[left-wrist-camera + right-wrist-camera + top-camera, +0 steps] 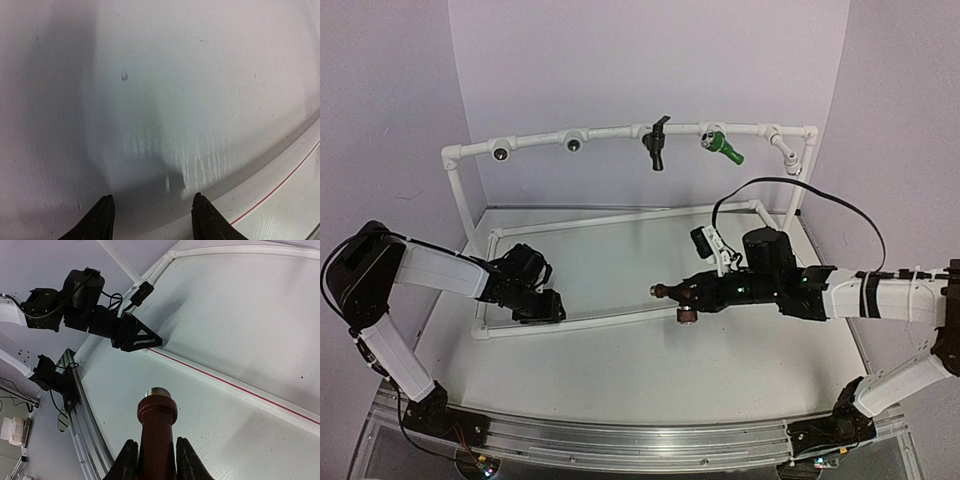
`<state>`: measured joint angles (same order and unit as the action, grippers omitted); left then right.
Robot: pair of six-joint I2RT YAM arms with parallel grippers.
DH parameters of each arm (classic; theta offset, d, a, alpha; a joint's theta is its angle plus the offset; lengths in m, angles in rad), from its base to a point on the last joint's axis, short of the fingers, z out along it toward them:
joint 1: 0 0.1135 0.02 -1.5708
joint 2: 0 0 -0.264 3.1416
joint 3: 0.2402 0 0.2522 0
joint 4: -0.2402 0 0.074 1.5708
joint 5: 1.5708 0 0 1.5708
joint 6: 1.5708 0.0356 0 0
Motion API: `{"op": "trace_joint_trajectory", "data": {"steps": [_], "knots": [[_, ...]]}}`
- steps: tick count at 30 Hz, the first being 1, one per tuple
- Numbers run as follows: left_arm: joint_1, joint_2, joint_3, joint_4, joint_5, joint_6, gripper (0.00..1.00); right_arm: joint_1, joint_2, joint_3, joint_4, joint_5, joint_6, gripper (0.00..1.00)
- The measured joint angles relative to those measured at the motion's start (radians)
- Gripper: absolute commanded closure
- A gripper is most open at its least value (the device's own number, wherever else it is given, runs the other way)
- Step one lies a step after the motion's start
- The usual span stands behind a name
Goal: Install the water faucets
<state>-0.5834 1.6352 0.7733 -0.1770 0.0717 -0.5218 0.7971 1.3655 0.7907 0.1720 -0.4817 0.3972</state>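
A black faucet (657, 143) and a green faucet (725, 148) hang on the top bar of the white pipe frame (610, 133). My right gripper (695, 292) is shut on the reddish-brown faucet (672, 293), holding it level above the table's middle, silvery threaded end pointing left. In the right wrist view the faucet (156, 435) stands between my fingers (180, 460). My left gripper (548, 303) is open and empty, low over the frame's near base pipe (590, 321). In the left wrist view its fingertips (103, 215) frame only bare white table.
Two empty round sockets (500, 153) (575, 145) sit on the top bar's left half, and an angled white fitting (788, 152) at its right end. The frame's base rectangle lies on the table. An aluminium rail (620, 440) runs along the near edge.
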Motion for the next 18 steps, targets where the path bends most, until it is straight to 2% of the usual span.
{"op": "trace_joint_trajectory", "data": {"steps": [3,10,18], "knots": [[-0.02,-0.005,-0.004,-0.004,0.035,-0.009,0.5,0.001,0.0,0.013,-0.009,0.012,-0.007,1.0],[-0.154,0.053,0.07,0.025,0.109,-0.037,0.53,0.028,0.012,0.078,-0.03,0.035,-0.026,1.0],[-0.197,0.097,0.125,0.041,0.144,0.007,0.33,0.148,0.041,0.236,-0.193,0.212,-0.14,1.0]]}}
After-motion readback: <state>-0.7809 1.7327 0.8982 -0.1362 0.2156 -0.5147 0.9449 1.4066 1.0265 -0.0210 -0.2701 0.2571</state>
